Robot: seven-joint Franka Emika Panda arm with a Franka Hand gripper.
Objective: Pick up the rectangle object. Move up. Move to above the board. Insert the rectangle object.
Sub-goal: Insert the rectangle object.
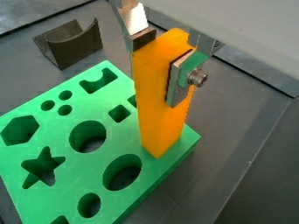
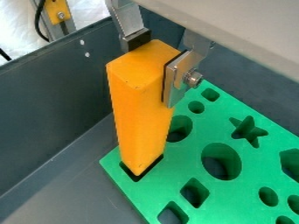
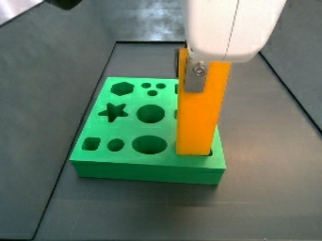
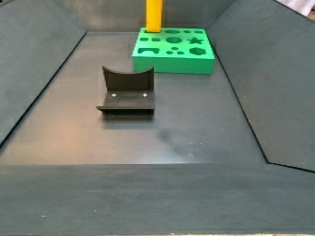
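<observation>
The orange rectangle object [image 1: 162, 105] stands upright with its lower end in the rectangular slot at the edge of the green board [image 1: 47, 131]. It shows the same way in the other wrist view [image 2: 138, 114] and in both side views [image 3: 201, 108] [image 4: 154, 17]. My gripper [image 1: 162, 59] is at the block's upper part, with one silver finger plate and dark pad against each of two opposite faces, so it looks shut on the block; it also shows in the other wrist view [image 2: 158, 57] and a side view [image 3: 205, 71]. In the far side view the gripper is out of frame. The board's other holes are empty [image 2: 251, 184] [image 3: 126, 130] [image 4: 179, 66].
The dark fixture [image 4: 125, 92] stands on the grey floor away from the board, also seen in a wrist view [image 1: 66, 44]. Sloping grey bin walls [image 4: 43, 83] enclose the floor. A yellow device [image 2: 55, 10] sits outside the wall.
</observation>
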